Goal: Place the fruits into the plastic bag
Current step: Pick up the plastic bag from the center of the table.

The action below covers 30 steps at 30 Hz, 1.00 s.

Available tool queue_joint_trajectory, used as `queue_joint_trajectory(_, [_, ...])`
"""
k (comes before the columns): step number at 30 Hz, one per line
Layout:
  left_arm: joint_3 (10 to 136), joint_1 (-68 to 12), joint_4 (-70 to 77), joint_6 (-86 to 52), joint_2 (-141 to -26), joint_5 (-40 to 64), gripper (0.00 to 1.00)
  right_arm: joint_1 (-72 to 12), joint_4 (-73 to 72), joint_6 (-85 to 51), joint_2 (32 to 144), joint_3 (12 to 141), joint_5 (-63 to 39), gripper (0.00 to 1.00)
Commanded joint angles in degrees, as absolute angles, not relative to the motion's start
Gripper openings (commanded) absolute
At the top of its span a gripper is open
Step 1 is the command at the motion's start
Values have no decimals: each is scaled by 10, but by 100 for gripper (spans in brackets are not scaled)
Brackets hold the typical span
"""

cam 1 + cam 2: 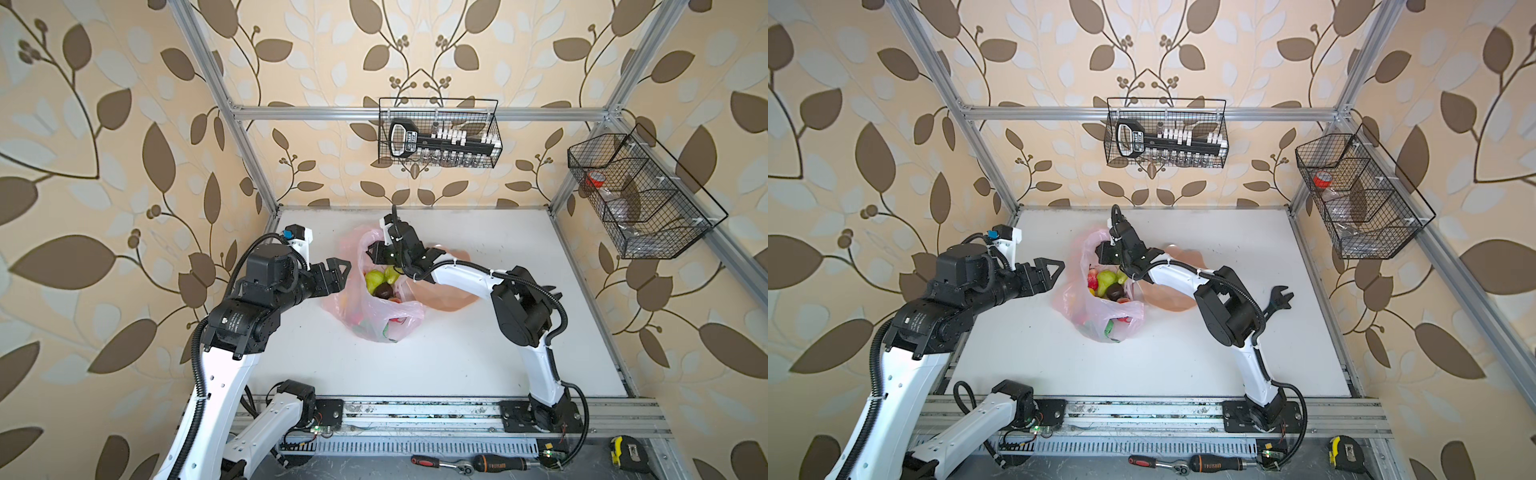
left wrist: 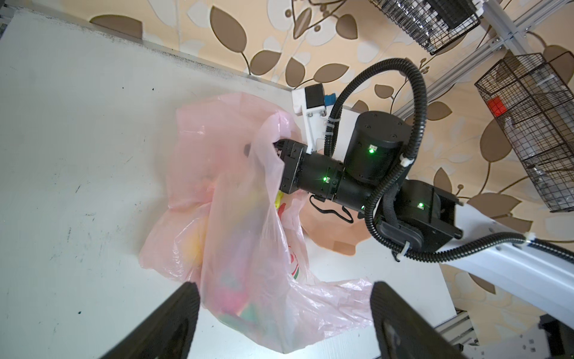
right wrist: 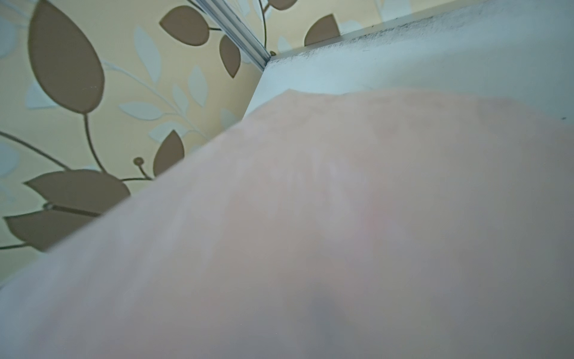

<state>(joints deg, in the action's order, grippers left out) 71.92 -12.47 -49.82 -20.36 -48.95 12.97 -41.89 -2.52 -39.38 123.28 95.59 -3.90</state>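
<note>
Fruits (image 1: 380, 282) sit inside plastic bag (image 1: 376, 307), seen through its open mouth in both top views: two green pears (image 1: 1106, 277), a dark purple round one (image 1: 1113, 292), something yellow and red at the mouth's left side. More coloured shapes show blurred through the film lower in the bag; which fruits they are cannot be told. Bag lies crumpled on white table (image 1: 457, 353), mid-table, mouth held up.

Right gripper (image 1: 374, 252) is at the bag's upper rim, tip tucked under the pink film in the left wrist view (image 2: 276, 147). Its jaws are closed; whether they pinch the film cannot be told, the tip is covered. Right wrist camera shows almost only blurred pink plastic (image 3: 341, 233) right against the lens.

Left gripper (image 1: 338, 276) hangs just beside the bag's left side, jaws spread wide, nothing between them; the bag lies straight ahead of its fingers (image 2: 167, 323) in the left wrist view, apart from them.

Peach wavy-edged dish (image 1: 449, 299) lies under the right arm, touching the bag's right side, partly hidden.

Farther out: two wire baskets (image 1: 438, 133) on the frame, ratchet and screwdriver (image 1: 490, 462) and tape measure (image 1: 623, 453) on the near rail.
</note>
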Motion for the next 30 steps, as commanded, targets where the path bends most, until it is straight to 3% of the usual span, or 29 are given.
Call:
queue_joint_trajectory(1, [715,-130,-473,-162,-491,135,86,-410,4,-380,1189,940,0,0])
queue_joint_trajectory(16, [686,-174,-376,-2,-483,278,70,-361,181,-342,1029,871,-193,0])
queue_joint_trajectory(23, [664,-327,-366,140,-484,252,65,-352,257,-321,1060,916,-237,0])
queue_joint_trajectory(30, [690,-521,-424,244,-590,162,65,-346,299,-306,1087,930,-250,0])
